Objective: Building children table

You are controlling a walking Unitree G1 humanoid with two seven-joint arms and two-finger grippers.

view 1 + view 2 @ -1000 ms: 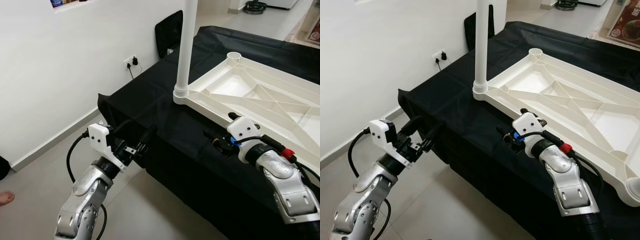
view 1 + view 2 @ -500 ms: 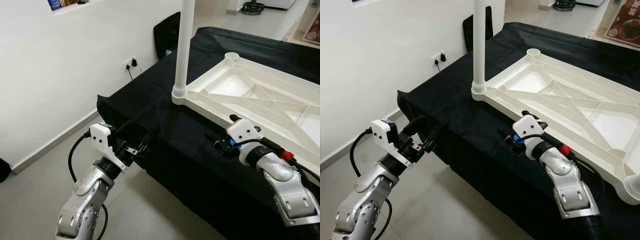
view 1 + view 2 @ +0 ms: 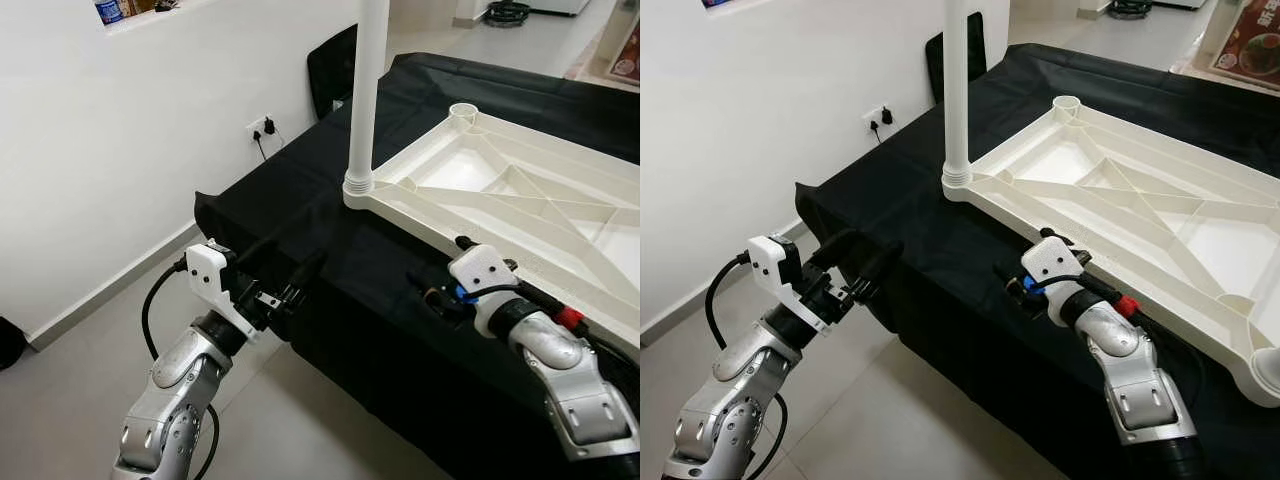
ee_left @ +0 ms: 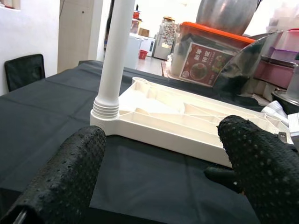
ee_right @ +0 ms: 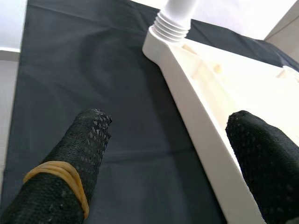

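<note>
Right wrist view: tabletop (image 5: 205, 135) edge lies between the parted jaws.

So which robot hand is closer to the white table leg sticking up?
Right. The right gripper hovers by the tabletop's edge, below the leg. The left gripper is off the cloth's corner.

A black cloth (image 3: 300, 215) is covering the whole support, draping over its near edge and hanging down toward the pale tiled floor (image 3: 80, 370). Lying directly on the cloth is the white plastic tabletop (image 3: 520, 200), flipped underside up with its ribs showing, and one white leg (image 3: 366, 90) is standing upright, screwed into its near corner socket.
</note>
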